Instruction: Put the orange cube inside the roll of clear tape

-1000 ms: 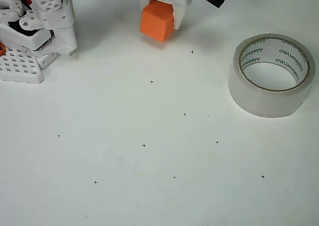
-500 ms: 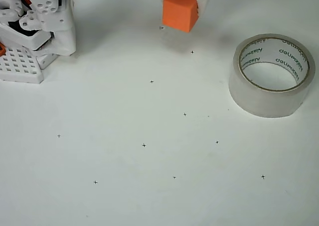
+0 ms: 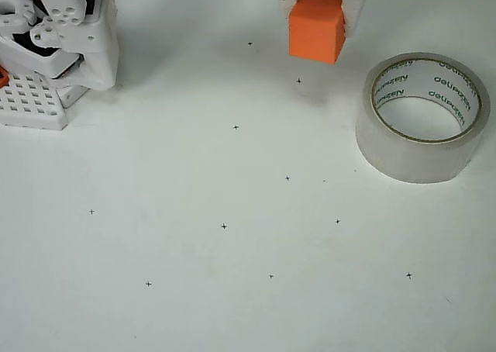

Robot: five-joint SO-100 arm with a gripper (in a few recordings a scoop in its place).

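Gripper (image 3: 319, 11) apparently clasps orange cube (image 3: 315, 26).

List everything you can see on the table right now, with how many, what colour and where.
orange cube: one, bright orange, top centre of the overhead view, held off the table, left of the tape.
roll of clear tape: one, translucent greyish-white with a pale lettered core, right side, lying flat, hole empty.
small cross marks: several, dark, scattered over the white table.
robot base: one, white, top left corner.
gripper: one, white, top centre, jaws shut on the cube.
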